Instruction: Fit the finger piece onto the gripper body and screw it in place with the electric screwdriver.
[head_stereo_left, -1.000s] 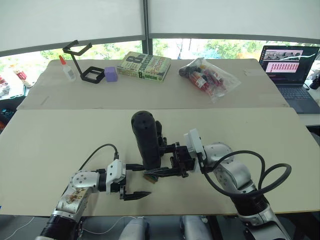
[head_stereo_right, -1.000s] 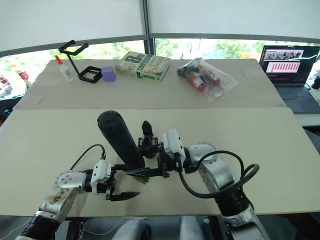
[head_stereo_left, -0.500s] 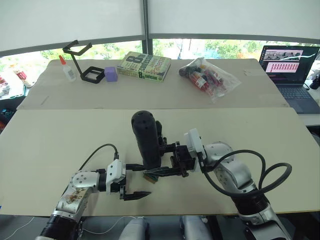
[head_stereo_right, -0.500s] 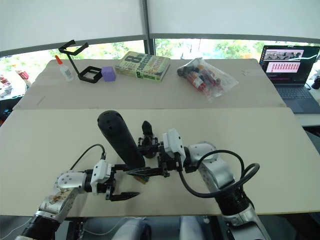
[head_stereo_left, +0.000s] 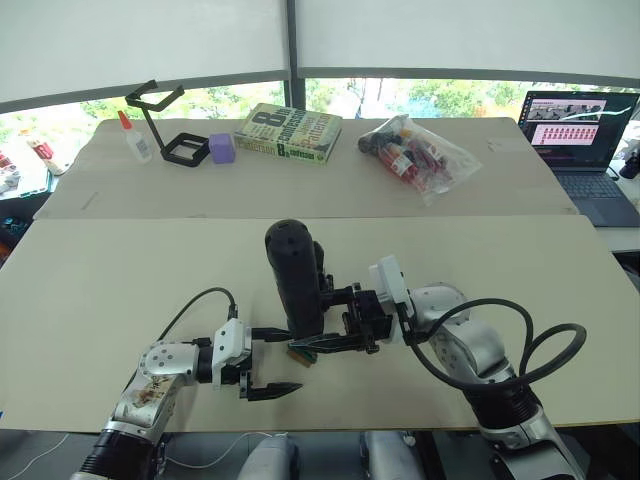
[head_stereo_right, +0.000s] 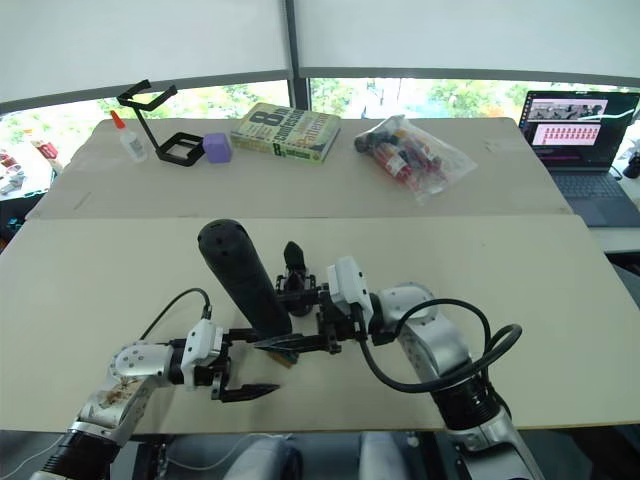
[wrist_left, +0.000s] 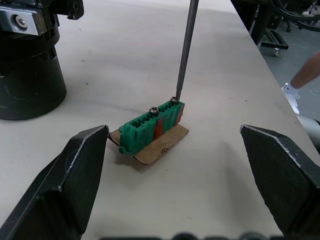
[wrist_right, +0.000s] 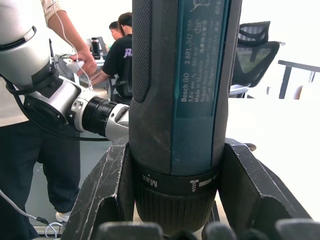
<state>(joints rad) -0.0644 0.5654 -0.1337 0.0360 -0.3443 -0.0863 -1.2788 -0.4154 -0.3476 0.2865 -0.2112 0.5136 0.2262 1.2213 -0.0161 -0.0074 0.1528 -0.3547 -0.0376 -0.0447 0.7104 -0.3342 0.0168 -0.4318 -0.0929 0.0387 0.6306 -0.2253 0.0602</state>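
Right now the right gripper (head_stereo_left: 330, 335) has its fingers clamped around the electric screwdriver (head_stereo_left: 295, 278), holding it upright near the front edge of the worktop (head_stereo_left: 100, 270), roughly midway along it. In the left wrist view the bit (wrist_left: 184, 50) comes down onto a screw (wrist_left: 174, 100) seated in a small green terminal block (wrist_left: 150, 126) that sits on a scrap of brown card. The gripper body (head_stereo_right: 293, 275) stands just behind the screwdriver, toward the back edge, with its pointed finger sticking up; its round base (wrist_left: 30, 82) is near the block. I cannot pick out the loose finger piece anywhere.

The left gripper (head_stereo_left: 268, 362) hovers just beside the block, on the side nearer the worktop's left edge, fingers spread wide and holding nothing.

My read is that the step in hand is fetching a screw from the block, not driving one into the body yet. Next, I'd guess, the bit must lift the screw cleanly and carry it to the gripper body without dropping it; the block is light and may tip or drag.
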